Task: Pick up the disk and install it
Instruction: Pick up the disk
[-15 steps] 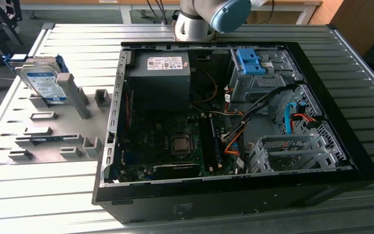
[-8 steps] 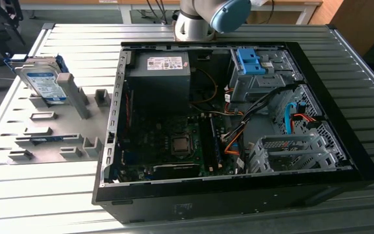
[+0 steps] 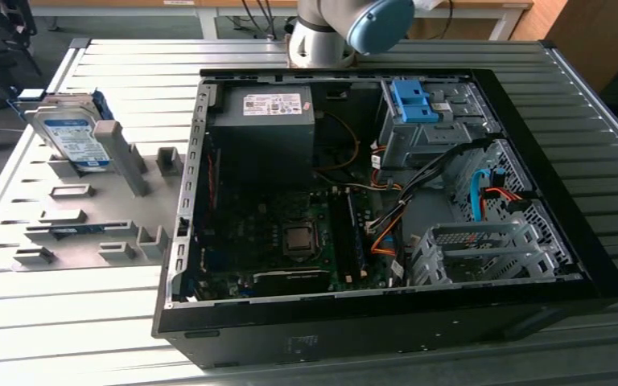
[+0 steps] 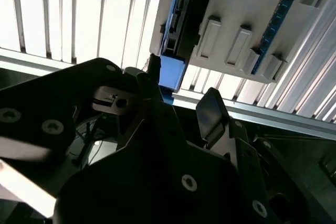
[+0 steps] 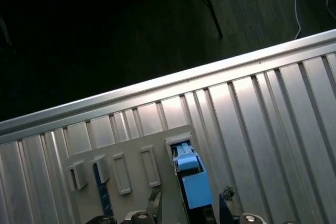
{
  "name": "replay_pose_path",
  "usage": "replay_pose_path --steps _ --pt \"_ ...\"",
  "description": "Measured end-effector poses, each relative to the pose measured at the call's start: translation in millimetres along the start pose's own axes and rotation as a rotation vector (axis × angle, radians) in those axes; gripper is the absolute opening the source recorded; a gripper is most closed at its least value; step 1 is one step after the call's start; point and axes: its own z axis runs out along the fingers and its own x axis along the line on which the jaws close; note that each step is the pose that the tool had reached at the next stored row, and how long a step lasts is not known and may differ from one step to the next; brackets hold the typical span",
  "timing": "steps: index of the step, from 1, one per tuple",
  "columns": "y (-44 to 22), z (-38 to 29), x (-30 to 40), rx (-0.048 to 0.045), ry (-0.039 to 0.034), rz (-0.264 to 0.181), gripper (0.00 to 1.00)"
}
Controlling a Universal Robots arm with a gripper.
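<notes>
The disk [image 3: 73,133] stands on edge in a slot of the grey fixture plate [image 3: 84,225], at the exterior view's left of the computer case. It is silver-grey with a white-and-blue label and blue rails. In both wrist views the disk [image 5: 191,182] [image 4: 173,51] appears end-on, its blue rail toward the camera. My gripper [image 4: 181,98] [image 5: 190,200] is open, with black fingertips [image 4: 210,111] on either side of the line to the disk and nothing held. It hangs some way off the disk. An arm joint [image 3: 336,28] sits at the table's far edge.
The open black computer case [image 3: 566,265] lies flat on the ribbed metal table [image 3: 51,322]. Inside are a dark power supply [image 3: 261,121], the motherboard [image 3: 287,241], a blue bracket [image 3: 414,100] on the drive cage and loose cables [image 3: 481,189]. The plate carries several small holders.
</notes>
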Motion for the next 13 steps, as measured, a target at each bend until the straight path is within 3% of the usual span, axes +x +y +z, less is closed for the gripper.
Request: replay_pose_path --steps 2,9,13 --pt "0.4 1.0 -0.4 -0.0001 0.0002 -0.003 0.55" --pt "0.3 6.5 -0.4 -0.0017 0.0031 -0.123 0.55" --pt "3.9 12.3 -2.0 -0.0015 0.0041 -0.131 0.55"
